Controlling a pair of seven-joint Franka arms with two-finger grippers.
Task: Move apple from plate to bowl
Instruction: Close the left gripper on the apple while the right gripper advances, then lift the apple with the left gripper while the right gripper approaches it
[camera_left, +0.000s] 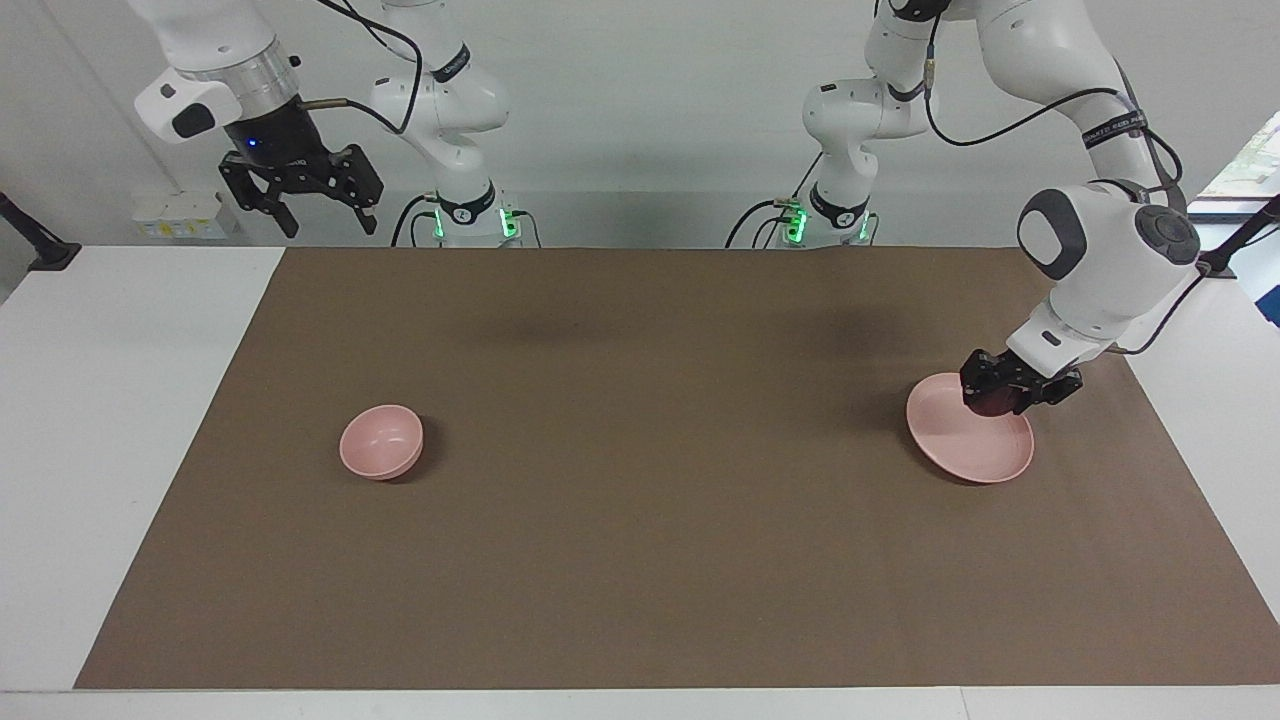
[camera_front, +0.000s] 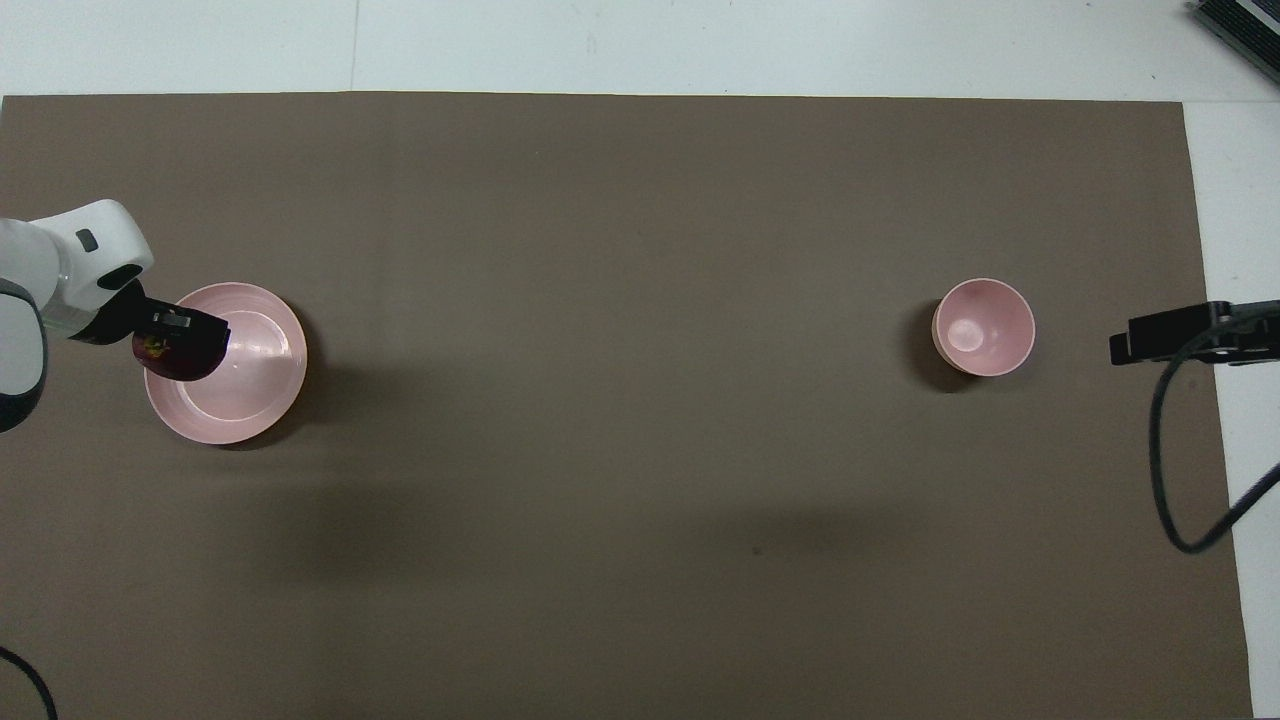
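Deep round bowl (camera_left: 381, 441) empty; left gripper (camera_left: 1012, 392) clamps round apple (camera_left: 992, 403) over flat plate (camera_left: 970, 442); right gripper (camera_left: 322, 208) agape, moving.

— Where is the left gripper (camera_left: 1003, 397)?
— Low at the left arm's end of the worktop, wrist bent down, fingers (camera_front: 190, 322) closed around the apple (camera_front: 172, 357).
— And the right gripper (camera_left: 318, 212)?
— Raised high over the right arm's end of the worktop, fingers spread, arm moving.

Robotics lab — two bench-mounted arms (camera_left: 440, 110)
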